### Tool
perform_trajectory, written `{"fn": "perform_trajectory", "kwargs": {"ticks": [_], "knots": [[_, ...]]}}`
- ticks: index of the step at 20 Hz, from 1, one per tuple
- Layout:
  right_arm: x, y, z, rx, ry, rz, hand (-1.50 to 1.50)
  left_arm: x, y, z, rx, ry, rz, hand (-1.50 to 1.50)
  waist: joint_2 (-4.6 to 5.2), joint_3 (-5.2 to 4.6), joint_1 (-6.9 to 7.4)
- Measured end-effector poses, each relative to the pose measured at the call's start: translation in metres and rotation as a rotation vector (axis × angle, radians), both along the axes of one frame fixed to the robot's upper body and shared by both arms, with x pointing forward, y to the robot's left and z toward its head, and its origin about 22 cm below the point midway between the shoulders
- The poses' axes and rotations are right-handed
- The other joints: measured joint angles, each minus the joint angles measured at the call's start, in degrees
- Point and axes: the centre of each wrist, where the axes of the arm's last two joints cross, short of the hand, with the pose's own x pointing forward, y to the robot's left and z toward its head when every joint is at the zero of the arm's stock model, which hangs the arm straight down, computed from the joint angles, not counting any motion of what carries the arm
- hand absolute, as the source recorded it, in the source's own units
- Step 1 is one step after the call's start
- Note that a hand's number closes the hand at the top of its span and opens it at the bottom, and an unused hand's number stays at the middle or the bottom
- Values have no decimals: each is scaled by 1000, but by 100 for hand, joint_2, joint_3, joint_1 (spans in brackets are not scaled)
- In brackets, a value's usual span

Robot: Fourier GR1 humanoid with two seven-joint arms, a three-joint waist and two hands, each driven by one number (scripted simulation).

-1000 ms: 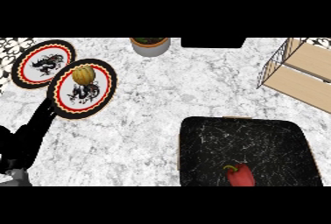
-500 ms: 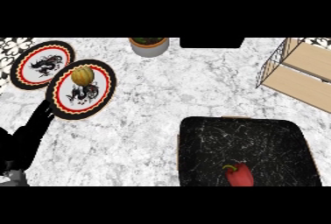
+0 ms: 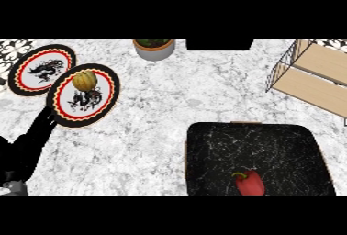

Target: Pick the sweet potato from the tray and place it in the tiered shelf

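The left hand [image 3: 25, 149] is a dark shape at the lower left of the frame, cut off by the left edge and the bottom, and its pose cannot be read. At the upper right, the tiered shelf [image 3: 311, 80] runs out past the right edge. At the top, the pot [image 3: 155, 49] and a black block [image 3: 219, 44] beside it are cropped. The tray [image 3: 271, 142] loses its near rim at the bottom, as does the lower end of the red vegetable [image 3: 250, 182] in it. The near plate [image 3: 85, 103] covers part of the far plate [image 3: 37, 69]. The yellowish thing [image 3: 85, 80] on the near plate is a small ribbed melon or squash.
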Motion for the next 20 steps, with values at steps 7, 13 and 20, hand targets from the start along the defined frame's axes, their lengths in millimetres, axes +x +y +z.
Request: {"fn": "perform_trajectory", "kwargs": {"ticks": [7,13,20], "knots": [[-63,-39,43,88,-139,-10,-150,-2,9,-3,3,-1,19,0,-19,-4,-96],[-148,-84,77,100,-154,-96,-150,-6,13,-3,4,2,35,0,-34,-1,-182],[-243,-122,101,97,-88,-99,-150,-13,13,-6,-6,7,61,0,-55,9,-338]]}}
